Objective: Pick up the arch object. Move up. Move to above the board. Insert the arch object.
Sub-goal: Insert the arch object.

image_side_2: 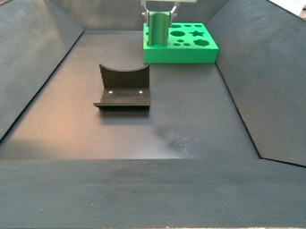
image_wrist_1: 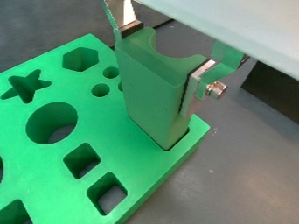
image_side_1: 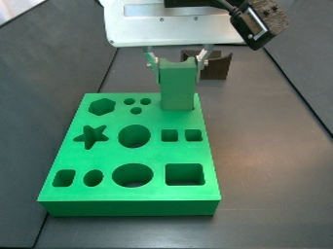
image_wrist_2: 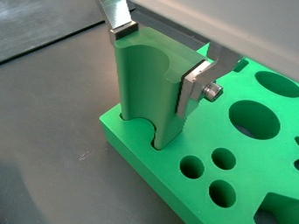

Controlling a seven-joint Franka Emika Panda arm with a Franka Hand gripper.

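Note:
The arch object (image_wrist_1: pixel 155 92) is a tall bright green block with a curved notch at its upper end. It stands upright with its lower end inside a cut-out at the corner of the green board (image_wrist_1: pixel 47 87). It shows in both wrist views and both side views (image_wrist_2: pixel 149 92) (image_side_1: pixel 177 86) (image_side_2: pixel 158 25). My gripper (image_wrist_1: pixel 163 52) is shut on its upper end, one silver finger (image_wrist_1: pixel 201 80) on each side. The board (image_side_1: pixel 130 170) carries star, hexagon, circle and square holes.
The fixture (image_side_2: pixel 122 88), a dark bracket on a base plate, stands on the floor well away from the board (image_side_2: pixel 191 46). In one side view it (image_side_1: pixel 219 66) sits behind the board. Sloped dark walls (image_side_2: pixel 36 72) enclose the floor.

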